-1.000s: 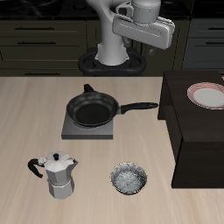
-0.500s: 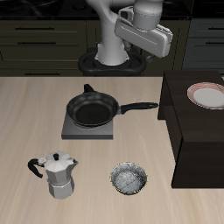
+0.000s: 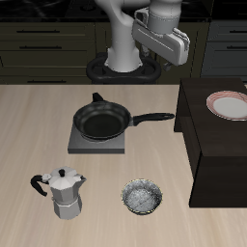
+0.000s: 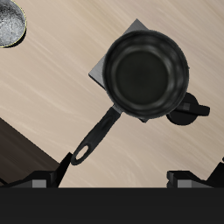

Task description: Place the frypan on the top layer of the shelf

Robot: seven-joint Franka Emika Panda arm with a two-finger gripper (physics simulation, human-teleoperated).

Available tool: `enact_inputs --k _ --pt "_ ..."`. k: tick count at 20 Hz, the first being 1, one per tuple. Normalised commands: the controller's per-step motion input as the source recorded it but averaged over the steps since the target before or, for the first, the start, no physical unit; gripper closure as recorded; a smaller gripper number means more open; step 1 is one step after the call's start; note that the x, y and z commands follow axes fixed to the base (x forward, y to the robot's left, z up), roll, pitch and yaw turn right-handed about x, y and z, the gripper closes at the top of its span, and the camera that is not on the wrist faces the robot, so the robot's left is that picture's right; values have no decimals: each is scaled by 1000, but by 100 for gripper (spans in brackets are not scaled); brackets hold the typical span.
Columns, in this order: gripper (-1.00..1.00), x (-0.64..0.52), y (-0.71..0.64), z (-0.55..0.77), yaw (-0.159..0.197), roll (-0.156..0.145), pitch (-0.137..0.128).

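Note:
The frypan (image 3: 103, 121), round and black with a long straight handle (image 3: 154, 119), rests on a grey square hotplate (image 3: 96, 145); its handle points toward the shelf (image 3: 217, 154), a big dark boxy unit with a flat top. My gripper (image 3: 162, 50) hangs high above the table, farther back than the pan, touching nothing. The wrist view looks down on the frypan (image 4: 146, 74), its handle (image 4: 98, 136) and the shelf's edge (image 4: 22, 156). In that view my gripper (image 4: 122, 179) is open, fingertips (image 4: 48, 178) wide apart with nothing between them.
A pink-rimmed plate (image 3: 230, 106) lies on the shelf's top toward the back. A silver moka pot (image 3: 63, 193) and a small speckled grey bowl (image 3: 143, 198) stand near the table's front edge. The bowl (image 4: 9, 22) shows in the wrist view too.
The gripper has shifted slightly and turned a little high above the table. The frypan and everything else have stayed put.

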Motion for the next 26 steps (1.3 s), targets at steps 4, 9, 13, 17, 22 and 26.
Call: enact_inputs --k 4,9,13,17,22,26 --pt "-100 59 95 -61 -95 12 1" --pt "-100 -1 -12 -61 -103 25 9" --pt "-100 76 5 -81 -77 -26 30" --pt "-100 34 34 -41 -54 -10 15" --pt "-100 101 14 -86 0 -63 13" --pt "-100 30 -16 -92 -3 -1 31"
